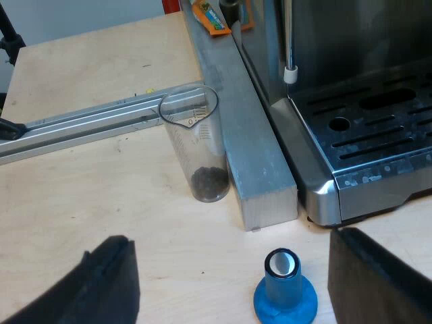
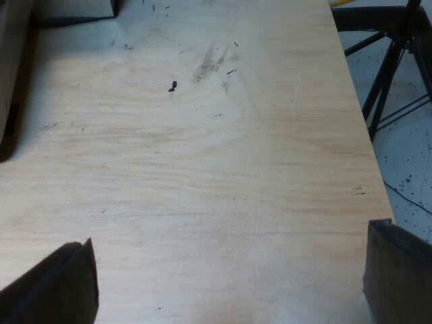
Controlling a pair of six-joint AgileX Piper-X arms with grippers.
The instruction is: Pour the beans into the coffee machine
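Observation:
A clear measuring glass [image 1: 196,145] stands upright on the wooden table with dark coffee beans [image 1: 208,181] in its bottom. It rests against a metal bar that runs beside the espresso machine [image 1: 351,101]. A blue tamper [image 1: 285,293] stands on the table between my left gripper's fingers and closer to me than the glass. My left gripper [image 1: 233,287] is open and hovers above the table, apart from the glass. My right gripper [image 2: 226,283] is open over bare wood with nothing between its fingers.
The machine's drip tray [image 1: 378,135] and steam wand tip [image 1: 290,73] sit beside the bar [image 1: 260,169]. A second metal rail [image 1: 88,121] crosses the table behind the glass. The table edge [image 2: 361,128] drops off near my right gripper, with dark stand legs [image 2: 391,61] beyond.

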